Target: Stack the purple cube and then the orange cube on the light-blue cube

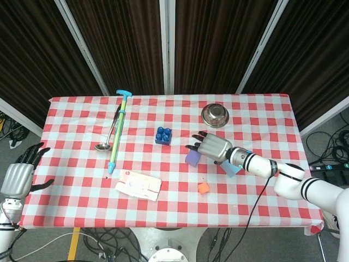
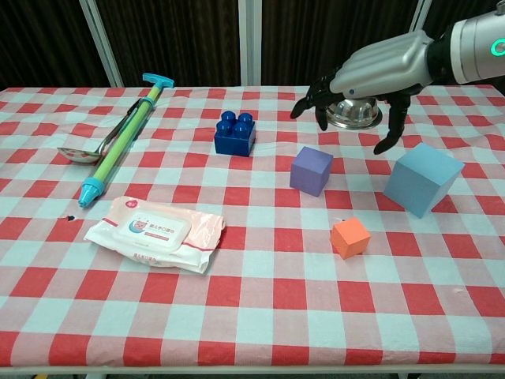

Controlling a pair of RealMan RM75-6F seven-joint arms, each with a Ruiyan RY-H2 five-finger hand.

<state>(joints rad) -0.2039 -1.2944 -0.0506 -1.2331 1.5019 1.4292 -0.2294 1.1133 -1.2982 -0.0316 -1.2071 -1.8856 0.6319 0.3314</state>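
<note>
The purple cube (image 2: pixel 311 170) (image 1: pixel 192 159) sits mid-table, with the larger light-blue cube (image 2: pixel 422 178) (image 1: pixel 231 168) to its right and the small orange cube (image 2: pixel 350 237) (image 1: pixel 203 188) nearer the front edge. My right hand (image 2: pixel 371 73) (image 1: pixel 210 147) hovers above the purple cube, palm down, fingers spread and holding nothing. In the head view it covers part of both cubes. My left hand (image 1: pixel 19 177) hangs open off the table's left side, seen only in the head view.
A blue toy brick (image 2: pixel 234 133) stands left of the purple cube. A steel bowl (image 2: pixel 350 113) sits behind my right hand. A green-and-blue pump (image 2: pixel 125 138), a ladle (image 2: pixel 95 145) and a wet-wipes pack (image 2: pixel 155 234) lie on the left half.
</note>
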